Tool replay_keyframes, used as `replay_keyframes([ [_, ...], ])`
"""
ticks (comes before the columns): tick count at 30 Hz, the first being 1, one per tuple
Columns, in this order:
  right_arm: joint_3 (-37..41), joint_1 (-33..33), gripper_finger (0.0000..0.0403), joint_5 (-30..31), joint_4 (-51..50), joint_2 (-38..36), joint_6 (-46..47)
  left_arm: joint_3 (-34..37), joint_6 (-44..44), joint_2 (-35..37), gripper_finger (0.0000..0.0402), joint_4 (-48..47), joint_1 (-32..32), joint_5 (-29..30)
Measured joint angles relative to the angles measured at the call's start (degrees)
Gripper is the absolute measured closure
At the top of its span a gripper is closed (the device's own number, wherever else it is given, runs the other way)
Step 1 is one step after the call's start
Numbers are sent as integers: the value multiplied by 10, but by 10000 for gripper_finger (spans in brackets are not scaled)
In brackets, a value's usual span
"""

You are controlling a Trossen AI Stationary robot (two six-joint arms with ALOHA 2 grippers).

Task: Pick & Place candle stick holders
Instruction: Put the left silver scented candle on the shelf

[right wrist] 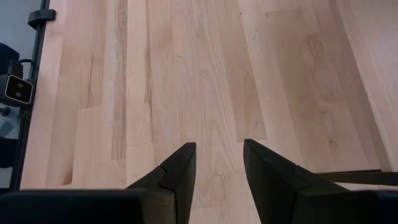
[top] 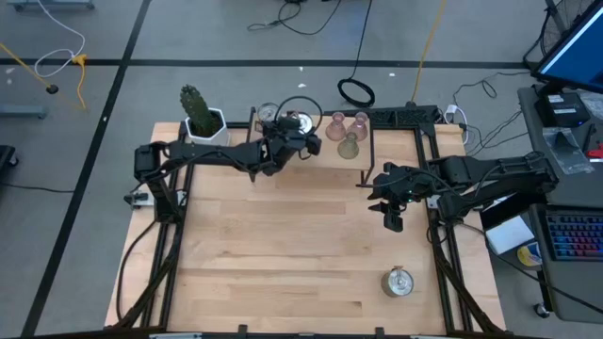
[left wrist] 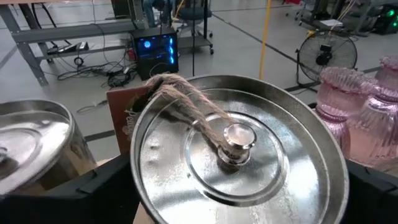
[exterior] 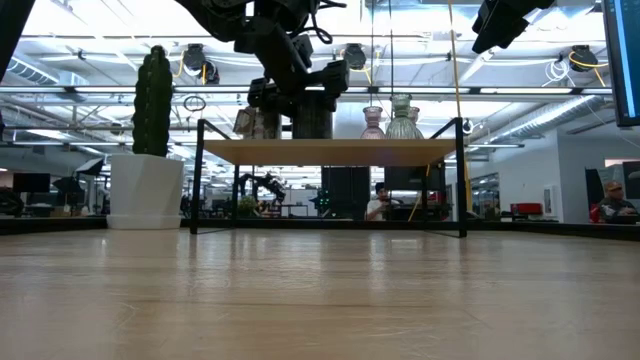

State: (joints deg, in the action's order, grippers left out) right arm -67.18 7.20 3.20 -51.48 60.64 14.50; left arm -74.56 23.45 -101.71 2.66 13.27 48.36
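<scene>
My left gripper (top: 301, 125) is over the raised shelf (top: 349, 146) at the table's far edge, shut on a silver metal candle stick holder (left wrist: 239, 155) that has twine and a brown tag. A second silver holder (top: 268, 113) stands on the shelf just to its left. Two pinkish glass holders (top: 336, 121) (top: 360, 121) and an olive-green one (top: 350, 144) stand on the shelf to its right. A third silver holder (top: 399, 281) stands on the table at the near right. My right gripper (top: 391, 217) is open and empty above the table's right side. My left gripper has the silver holder between its two fingers, one finger (left wrist: 106, 190) on each side of the round outer wall (left wrist: 138, 180) below the rim. The fingers come from the table's left, slanting down. The holder sits upright, mouth up. Whether its base rests on the shelf does not show.
A white pot with a green cactus (top: 201, 118) stands at the far left, beside the shelf. The shelf's black frame legs (exterior: 462, 180) stand on the table. Bare wooden table top (top: 283, 245) spreads across the middle and near side.
</scene>
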Motion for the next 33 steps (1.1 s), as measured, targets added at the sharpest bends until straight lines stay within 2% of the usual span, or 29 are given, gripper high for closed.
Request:
replay_keyframes([
  [2, 0, 0, 277, 0, 0, 0, 0, 0, 0, 0, 9, 1, 2, 1],
  [10, 0, 0, 277, -2, 0, 0, 0, 0, -4, 1, 33, 0, 3, -2],
  [18, 0, 0, 277, -3, 0, 0, 0, 0, -38, 1, 6, 69, 2, -3],
  [33, 0, 0, 277, -3, -3, 0, -4, 0, -152, 20, 65, 164, -25, 15],
])
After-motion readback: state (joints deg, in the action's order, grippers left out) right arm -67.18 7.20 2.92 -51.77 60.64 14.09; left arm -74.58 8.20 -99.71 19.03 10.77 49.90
